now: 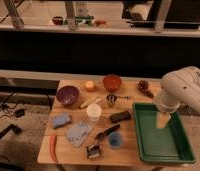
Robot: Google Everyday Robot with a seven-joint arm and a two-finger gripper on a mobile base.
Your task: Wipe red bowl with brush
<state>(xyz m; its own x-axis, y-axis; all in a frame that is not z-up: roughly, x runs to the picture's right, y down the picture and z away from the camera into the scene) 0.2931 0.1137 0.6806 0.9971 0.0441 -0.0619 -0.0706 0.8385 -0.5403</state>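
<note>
One brush (103,139) lies lower left of the spread, empty gripper (163,121) over the green tray (158,146), handle slanting toward it.

My arm (185,89) is a thick, rounded shell of smooth white, swelling into a bulbous joint before it narrows downward. At its end my gripper (163,121) is a pale tan wedge tapering to its tips, hanging above the green tray (158,146).

Single camera: looking down from an elevated, mid-distance position, facing the bench (73,152) front-on; end effector (162,122) hanging frame-right above green tray (160,144).
</note>
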